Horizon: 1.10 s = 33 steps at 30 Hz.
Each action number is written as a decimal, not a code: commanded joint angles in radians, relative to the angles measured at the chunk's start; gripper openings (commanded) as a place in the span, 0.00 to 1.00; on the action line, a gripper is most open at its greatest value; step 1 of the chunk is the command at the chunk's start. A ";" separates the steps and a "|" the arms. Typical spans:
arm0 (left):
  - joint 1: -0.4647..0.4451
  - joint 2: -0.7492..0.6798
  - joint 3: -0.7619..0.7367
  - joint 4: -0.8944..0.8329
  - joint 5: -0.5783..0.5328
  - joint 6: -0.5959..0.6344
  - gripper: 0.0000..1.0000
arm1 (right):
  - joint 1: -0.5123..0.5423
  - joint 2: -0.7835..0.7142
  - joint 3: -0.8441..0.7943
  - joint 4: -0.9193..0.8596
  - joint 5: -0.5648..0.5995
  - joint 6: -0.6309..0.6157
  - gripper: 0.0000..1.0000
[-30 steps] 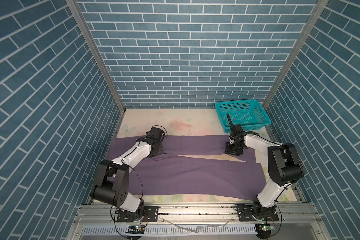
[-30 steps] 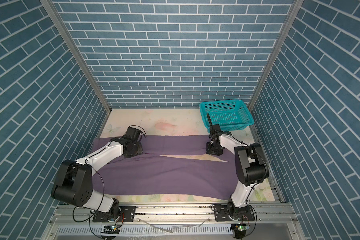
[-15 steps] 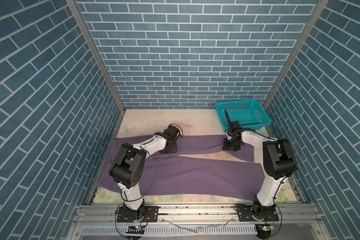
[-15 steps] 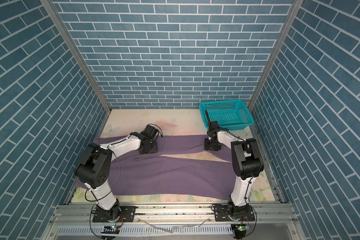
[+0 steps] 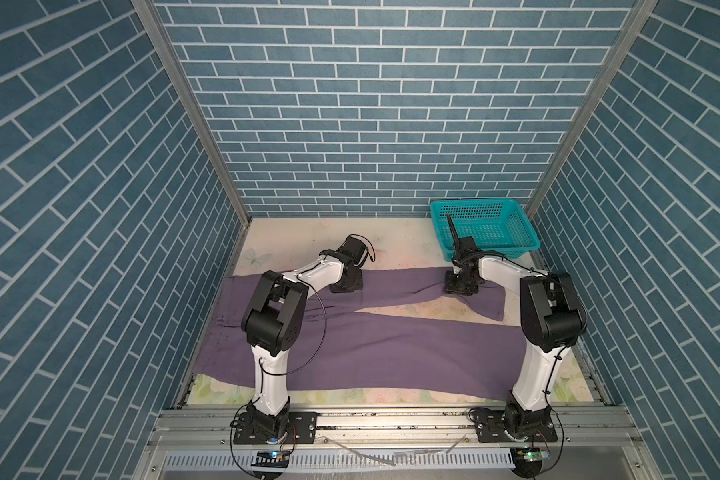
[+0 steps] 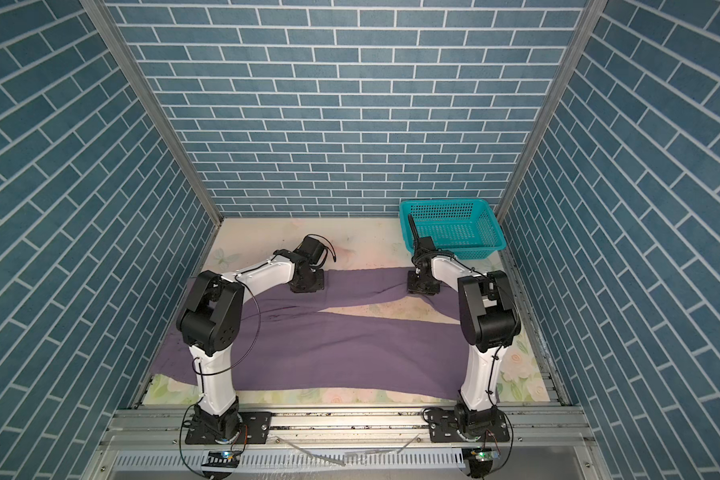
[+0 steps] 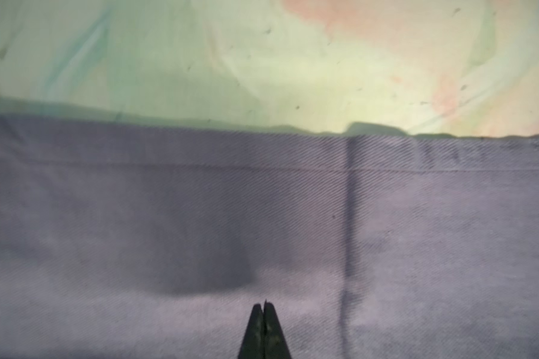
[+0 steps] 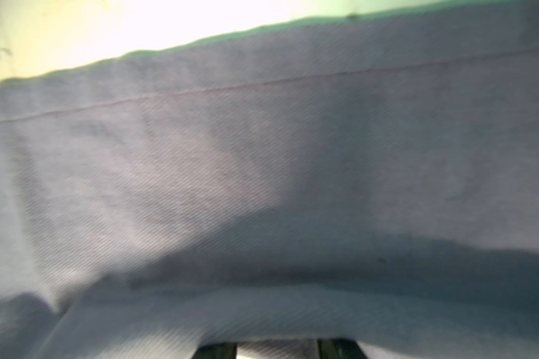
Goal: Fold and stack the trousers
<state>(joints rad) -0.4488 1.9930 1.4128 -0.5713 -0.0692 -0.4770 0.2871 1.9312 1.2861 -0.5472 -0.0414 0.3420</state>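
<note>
Blue brick-pattern walls on three sides; pale floral table mat (image 5: 391, 243) underfoot, teal basket (image 5: 481, 204) in the far right corner. Left gripper (image 7: 263, 306): fingers pressed together tip to tip, closed, no cloth showing between them, poised low over purple weave just short of a stitched edge. In both top views it sits on the far leg (image 5: 404, 279), towards the left, close to where the two legs join. Right gripper (image 8: 277, 346): fingers (image 8: 336, 349) stand a little apart, with a fold of cloth humped across the gap. I cannot tell whether it is pinched or only lying there. In a top view this gripper (image 6: 422, 286) is down on the same far leg, further right, nearer the hem end. The trousers (image 5: 391, 349) lie flat and unfolded, long axis left to right, waist end at the left wall, legs splayed in a narrow V that opens rightwards with bare mat between. The near leg (image 6: 350, 353) lies towards the arm bases, clear of both grippers. Judgement: the far leg is due to come over onto the near leg, so the pull runs across the long axis, towards the near side. Both arms are on that leg, the left better placed for the crotch end and the right for the hem. The left has no hold as it stands.
</note>
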 commanded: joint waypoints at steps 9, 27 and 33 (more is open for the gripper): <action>-0.002 -0.115 -0.028 -0.008 0.053 0.047 0.34 | 0.014 -0.248 -0.205 0.057 -0.027 -0.066 0.46; -0.230 -0.080 -0.070 0.030 0.058 0.109 0.78 | 0.031 -0.092 -0.192 0.109 -0.025 -0.009 0.39; -0.255 -0.016 -0.017 0.014 0.044 0.126 0.81 | 0.022 -0.102 -0.178 0.082 -0.040 -0.010 0.05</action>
<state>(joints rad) -0.6884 1.9591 1.3670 -0.5369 -0.0097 -0.3698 0.3077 1.8061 1.0893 -0.4320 -0.0525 0.3241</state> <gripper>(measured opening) 0.811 0.093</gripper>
